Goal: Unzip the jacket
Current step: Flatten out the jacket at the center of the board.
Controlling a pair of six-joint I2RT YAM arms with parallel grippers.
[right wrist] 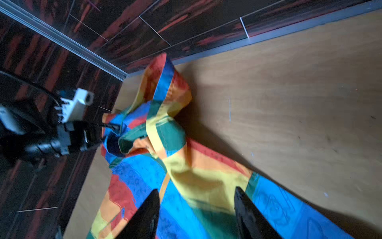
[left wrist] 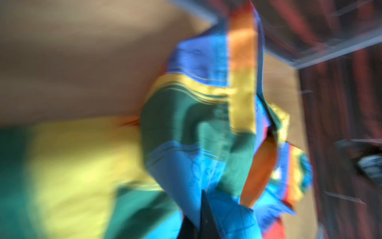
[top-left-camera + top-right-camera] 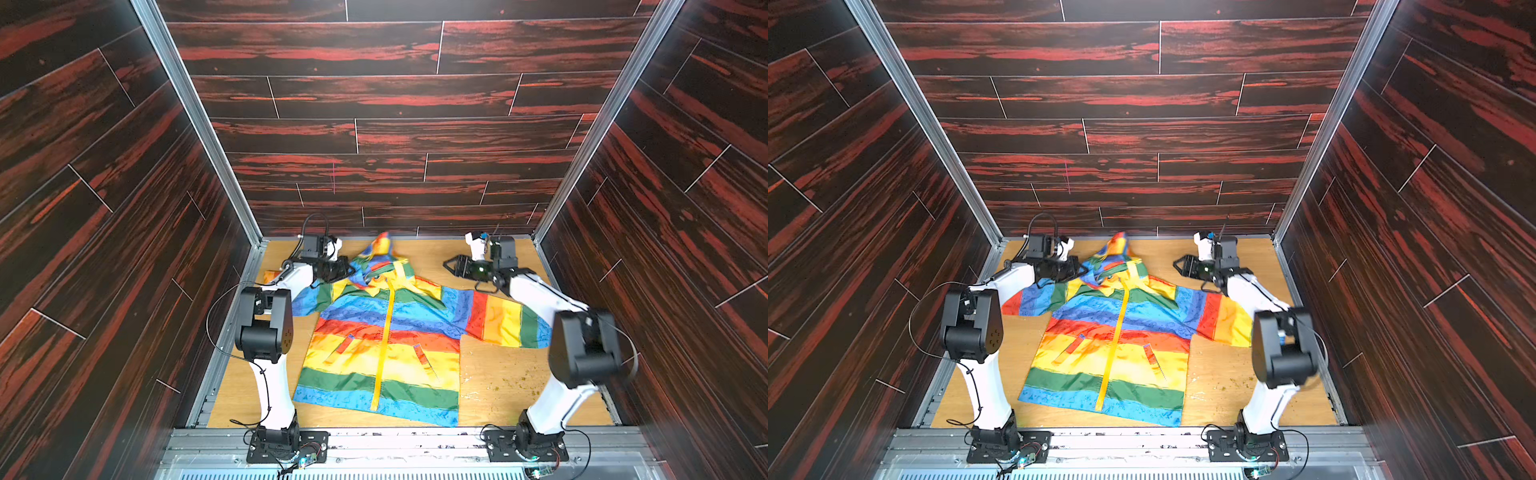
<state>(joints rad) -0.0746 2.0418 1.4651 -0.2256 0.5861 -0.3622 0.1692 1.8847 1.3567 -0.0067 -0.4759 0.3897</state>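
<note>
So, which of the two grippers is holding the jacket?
The left gripper: its jaws are shut on the jacket near the hood. The right gripper has open jaws, holding nothing.

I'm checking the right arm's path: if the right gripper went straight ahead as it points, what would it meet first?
Probably the jacket: the right gripper aims at its bunched hood, with the left gripper beyond. Its height is unclear, so it might pass just above.

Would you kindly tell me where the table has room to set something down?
Bare table lies between the jacket, its sleeve and the right arm, and between hood and right end effector. The collar is crowded by the left end effector.
</note>
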